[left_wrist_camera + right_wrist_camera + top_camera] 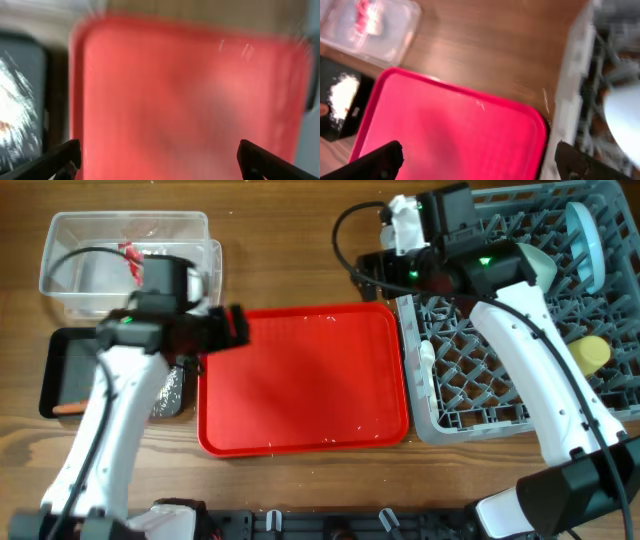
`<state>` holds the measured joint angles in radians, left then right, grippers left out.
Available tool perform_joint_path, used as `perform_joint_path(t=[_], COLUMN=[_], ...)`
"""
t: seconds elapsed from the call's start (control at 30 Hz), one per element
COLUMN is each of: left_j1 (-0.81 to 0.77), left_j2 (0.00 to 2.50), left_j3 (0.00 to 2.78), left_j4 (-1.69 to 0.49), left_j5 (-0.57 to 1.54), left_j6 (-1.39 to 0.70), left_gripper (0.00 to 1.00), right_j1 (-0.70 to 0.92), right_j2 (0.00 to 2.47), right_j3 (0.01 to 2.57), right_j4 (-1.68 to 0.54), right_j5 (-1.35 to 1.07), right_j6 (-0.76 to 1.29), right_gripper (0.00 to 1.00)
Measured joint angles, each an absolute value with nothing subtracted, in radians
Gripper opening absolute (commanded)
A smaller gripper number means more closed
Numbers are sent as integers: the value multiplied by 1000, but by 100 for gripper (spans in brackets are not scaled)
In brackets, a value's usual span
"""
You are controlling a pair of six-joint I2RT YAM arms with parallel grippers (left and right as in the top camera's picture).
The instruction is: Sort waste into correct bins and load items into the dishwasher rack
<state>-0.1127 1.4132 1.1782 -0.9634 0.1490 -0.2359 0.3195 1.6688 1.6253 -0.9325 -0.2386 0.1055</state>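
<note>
Overhead, the left gripper [236, 328], spread empty, hung right of the black tray [62, 365]; the right gripper [372, 268], likewise spread, hung just left of the dishwasher rack [480, 395].

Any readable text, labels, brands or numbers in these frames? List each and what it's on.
No text can be read in any view.
Red wrapper in the clear tub: any print is too small and blurred to read.
Red tray, black tray, grey rack: no markings visible.
Both wrist views are motion-blurred.
</note>
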Motion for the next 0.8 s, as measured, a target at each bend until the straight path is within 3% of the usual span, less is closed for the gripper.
perform_joint_path(t=[0.2, 0.37, 0.47, 0.63, 0.8], left_j1=[-115, -88, -88, -88, -88], left_j2=[1457, 1261, 1029, 535, 328], left_j3=[1176, 1141, 1025, 822, 811], left_j4=[-1187, -1129, -1028, -989, -991], left_j5=[117, 94, 90, 83, 83], left_j6=[-218, -218, -218, -271, -302], left_gripper=[100, 100, 100, 100, 100], right_j1=[164, 139, 139, 139, 139], right_j2=[1669, 1619, 1443, 937, 660], right_j3=[1625, 1607, 1448, 1012, 867], right_j4=[-1175, -1191, -1033, -736, -839], right_j5=[-222, -184, -170, -147, -121], right_j6=[127, 127, 127, 130, 130], right_gripper=[100, 100, 100, 100, 100])
